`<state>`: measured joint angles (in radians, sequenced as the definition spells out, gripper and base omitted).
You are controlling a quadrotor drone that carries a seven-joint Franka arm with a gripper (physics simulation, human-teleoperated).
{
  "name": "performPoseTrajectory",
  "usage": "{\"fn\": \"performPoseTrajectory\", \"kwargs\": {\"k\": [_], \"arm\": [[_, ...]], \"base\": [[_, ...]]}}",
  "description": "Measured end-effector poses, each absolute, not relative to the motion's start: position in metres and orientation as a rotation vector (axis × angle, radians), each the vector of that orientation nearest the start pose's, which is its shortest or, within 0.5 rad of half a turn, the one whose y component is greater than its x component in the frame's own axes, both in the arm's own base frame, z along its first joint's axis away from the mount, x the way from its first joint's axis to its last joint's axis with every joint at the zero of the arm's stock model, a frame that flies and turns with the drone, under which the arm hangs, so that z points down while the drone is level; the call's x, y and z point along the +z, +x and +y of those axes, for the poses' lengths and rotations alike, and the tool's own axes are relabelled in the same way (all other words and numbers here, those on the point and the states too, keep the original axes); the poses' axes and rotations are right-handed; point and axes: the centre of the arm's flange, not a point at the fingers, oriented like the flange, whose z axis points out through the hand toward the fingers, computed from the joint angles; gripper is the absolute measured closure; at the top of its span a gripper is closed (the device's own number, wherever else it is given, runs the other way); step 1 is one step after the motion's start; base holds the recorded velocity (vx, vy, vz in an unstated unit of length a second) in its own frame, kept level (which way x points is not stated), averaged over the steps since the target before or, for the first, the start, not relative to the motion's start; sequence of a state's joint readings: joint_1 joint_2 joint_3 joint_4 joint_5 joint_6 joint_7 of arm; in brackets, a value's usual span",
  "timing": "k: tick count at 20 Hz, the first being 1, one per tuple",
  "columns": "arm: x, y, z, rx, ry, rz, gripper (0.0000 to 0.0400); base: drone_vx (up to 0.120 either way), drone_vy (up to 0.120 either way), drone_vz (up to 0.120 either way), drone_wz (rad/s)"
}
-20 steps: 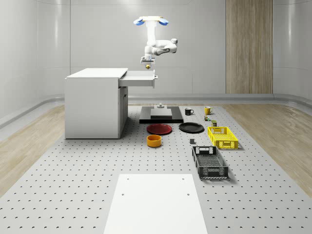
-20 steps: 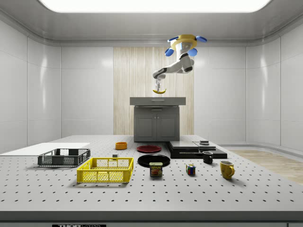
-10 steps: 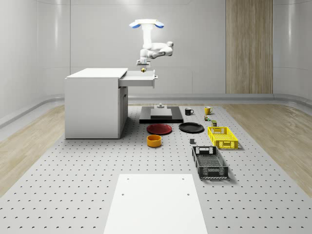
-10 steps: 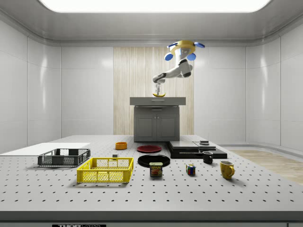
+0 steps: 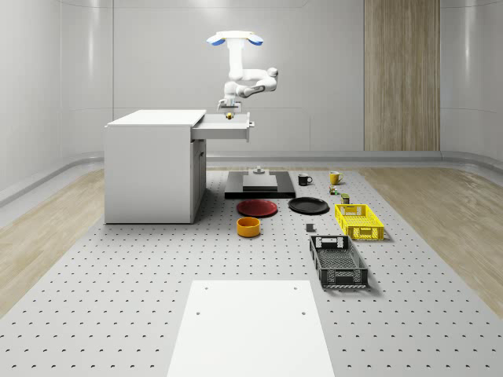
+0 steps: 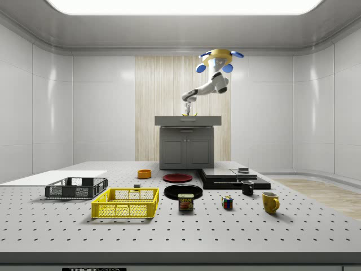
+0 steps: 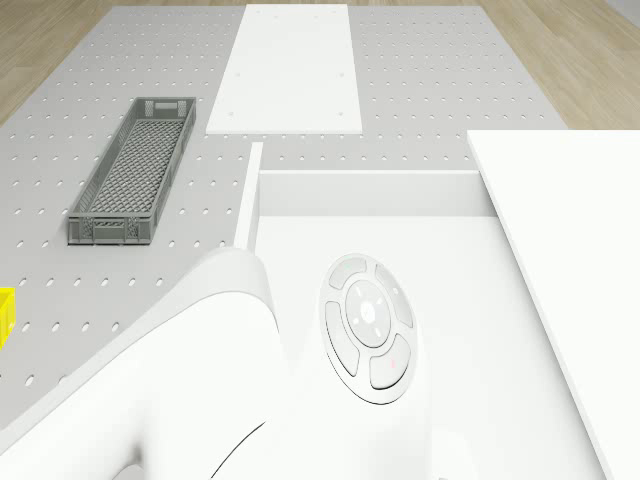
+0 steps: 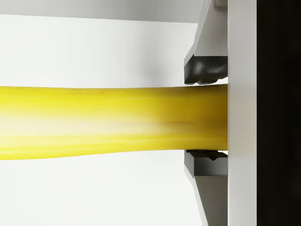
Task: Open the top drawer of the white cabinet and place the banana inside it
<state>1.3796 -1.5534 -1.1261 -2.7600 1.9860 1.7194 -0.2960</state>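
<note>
Fingers (image 8: pixel 207 70) pinch the banana (image 8: pixel 113 122) from both sides.

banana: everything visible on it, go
The banana is plain yellow, smooth, with a faint brownish mark near its upper edge, lying crosswise between the gripper pads, which press it from both sides. It is down at the open top drawer of the white cabinet, just above or in its tray; whether it touches the drawer floor cannot be told. Its ends are out of view. The drone hovers over the drawer.

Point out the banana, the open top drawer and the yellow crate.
banana (image 8: pixel 113 120), wrist view, middle of its yellow body.
open top drawer (image 5: pixel 226 128), whole-scene view, its side wall.
yellow crate (image 6: pixel 125 210), side view, its near long wall.
</note>
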Motion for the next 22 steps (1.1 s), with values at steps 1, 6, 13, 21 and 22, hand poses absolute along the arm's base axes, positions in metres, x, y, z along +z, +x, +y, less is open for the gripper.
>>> {"fn": "performPoseTrajectory", "kwargs": {"k": [1, 6, 13, 21, 22], "arm": [[0.573, 0.315, 0.036, 0.736, -0.008, -0.001, 0.021], [0.594, 0.315, 0.036, 0.736, -0.008, -0.001, 0.021], [0.622, 0.315, 0.036, 0.74, -0.007, -0.002, 0.0165], [0.612, 0.315, 0.036, 0.774, -0.003, -0.001, 0.0022], [0.61, 0.315, 0.036, 0.776, -0.003, -0.001, 0.0017]], "base": [[0.0, 0.0, 0.0, 0.0], [0.0, 0.0, 0.0, 0.0], [0.0, 0.0, 0.0, 0.0], [0.0, 0.0, 0.0, 0.0], [0.0, 0.0, 0.0, 0.0]]}}
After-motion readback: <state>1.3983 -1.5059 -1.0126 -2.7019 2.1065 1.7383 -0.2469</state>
